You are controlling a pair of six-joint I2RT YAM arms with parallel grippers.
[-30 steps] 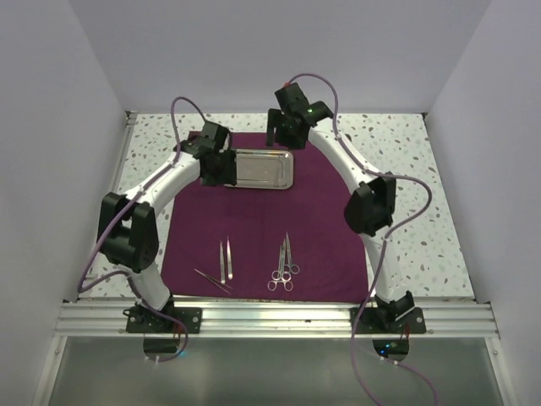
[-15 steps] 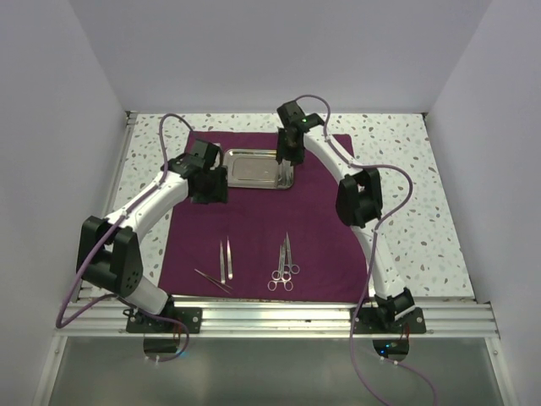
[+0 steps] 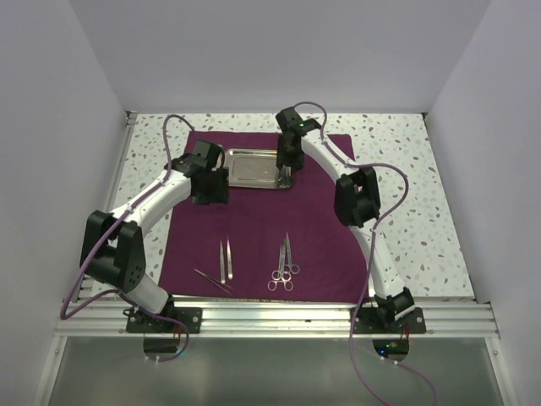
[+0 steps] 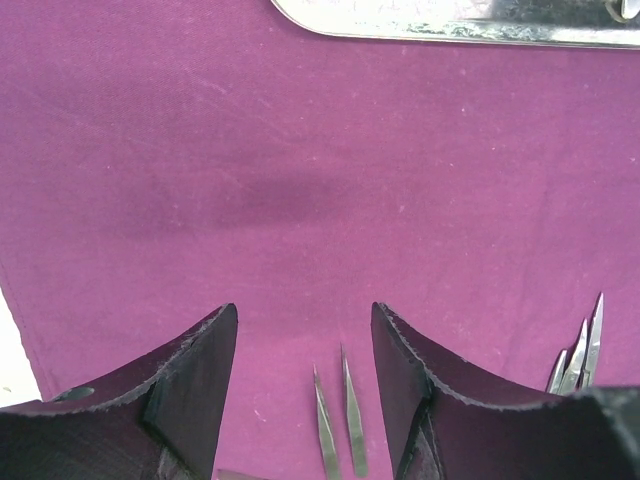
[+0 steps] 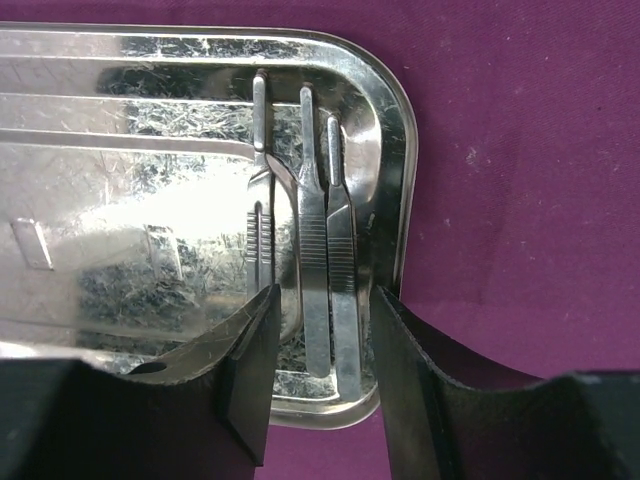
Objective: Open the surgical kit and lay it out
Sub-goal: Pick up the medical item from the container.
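Purple cloth wrap point(image 3: 254, 224) lies spread flat on the speckled tabletop point(image 3: 406, 169). At its far edge sits the steel tray point(image 5: 120, 200), holding three slim silver handles point(image 5: 312, 270) side by side at its right end. Low over them is the right gripper point(image 5: 322, 345), fingers spread with two handles between. Also spread, the left gripper point(image 4: 305, 350) hangs over bare cloth just left of the tray. Toward the near edge rest the tweezers point(image 3: 226, 260) and the scissors and forceps point(image 3: 285, 264).
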